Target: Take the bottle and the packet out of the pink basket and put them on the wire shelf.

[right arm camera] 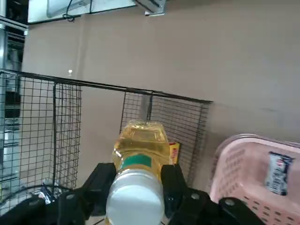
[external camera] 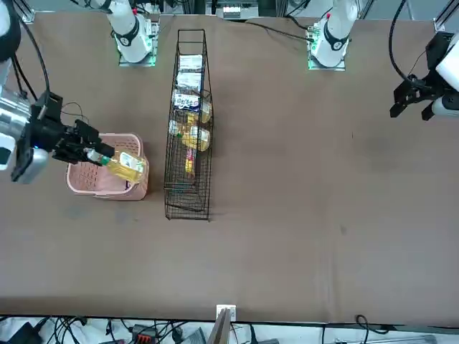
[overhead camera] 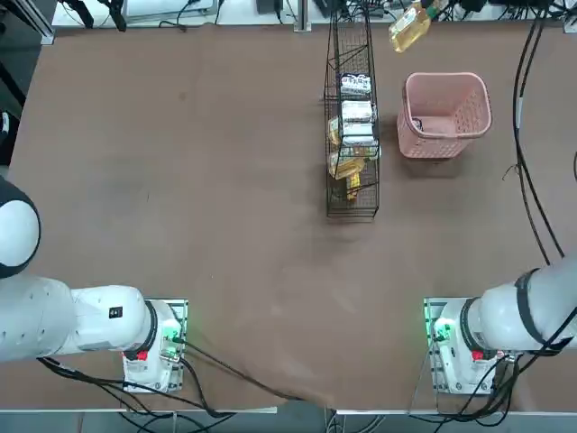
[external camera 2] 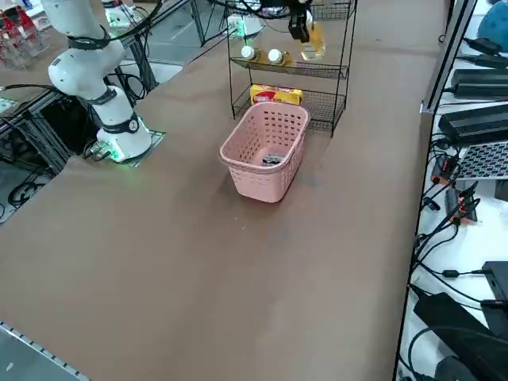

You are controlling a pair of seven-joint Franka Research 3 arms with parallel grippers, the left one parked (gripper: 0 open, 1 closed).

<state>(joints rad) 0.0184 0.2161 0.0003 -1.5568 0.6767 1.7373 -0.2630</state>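
Observation:
My right gripper is shut on the neck of the bottle, just under its white cap. The bottle holds amber-yellow liquid and hangs in the air, clear of the pink basket and beside the far end of the wire shelf. The front view shows the gripper and the bottle over the basket. The whitish packet with dark print lies inside the basket; it shows again as the packet in the right side view.
The black wire shelf holds white and yellow packets in a row. Black cables trail over the table to the right of the basket. Past the table's far edge lie more cables and gear.

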